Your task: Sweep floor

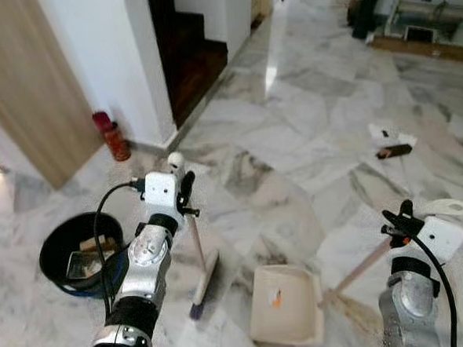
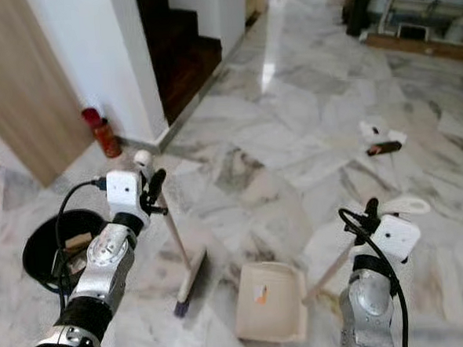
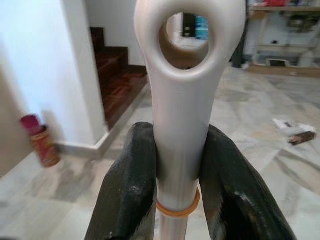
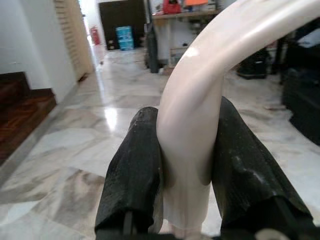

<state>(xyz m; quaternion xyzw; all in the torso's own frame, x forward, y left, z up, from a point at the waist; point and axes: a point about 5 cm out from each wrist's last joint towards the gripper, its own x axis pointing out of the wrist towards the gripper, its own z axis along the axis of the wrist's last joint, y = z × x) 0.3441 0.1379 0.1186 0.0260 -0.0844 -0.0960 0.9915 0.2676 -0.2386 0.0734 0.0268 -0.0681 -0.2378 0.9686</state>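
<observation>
My left gripper (image 1: 187,190) is shut on the top of a cream broom handle (image 3: 181,90). The broom (image 1: 199,254) stands nearly upright, its brush head (image 1: 204,284) resting on the marble floor. My right gripper (image 1: 399,220) is shut on the looped handle (image 4: 200,100) of a long-handled cream dustpan. The dustpan's tray (image 1: 287,304) lies flat on the floor between my arms, with a small orange scrap inside. Litter, a white wrapper (image 1: 388,132) and a dark brown piece (image 1: 395,151), lies on the floor ahead to the right.
A black bin (image 1: 73,254) holding rubbish sits on the floor at my left. A red can (image 1: 114,138) stands by the white wall corner (image 1: 147,84). Dark wooden stairs (image 1: 192,50) rise behind it. Furniture and clutter (image 1: 418,13) line the far right.
</observation>
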